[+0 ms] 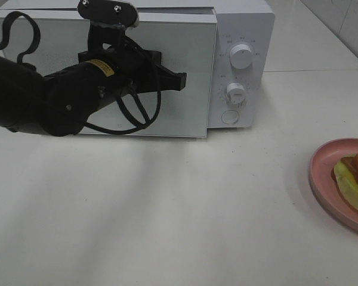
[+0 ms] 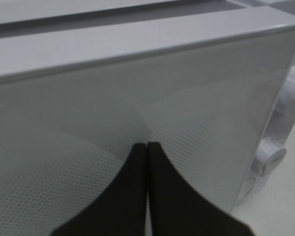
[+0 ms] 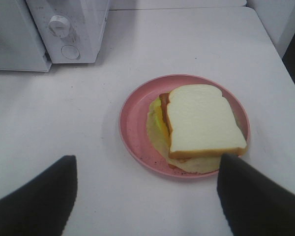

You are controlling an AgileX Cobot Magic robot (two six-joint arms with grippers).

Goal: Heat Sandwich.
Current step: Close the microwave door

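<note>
Left gripper (image 2: 146, 147) clenched, level before the microwave door (image 1: 185, 77); right gripper (image 3: 147, 169) spread above the sandwich (image 3: 201, 123).

1. Pink plate (image 1: 322, 173) and sandwich (image 1: 353, 179): we see both cut off at the exterior view's 3 o'clock edge.
2. Microwave (image 1: 241, 36) dial markings: we find them too small to read.
</note>
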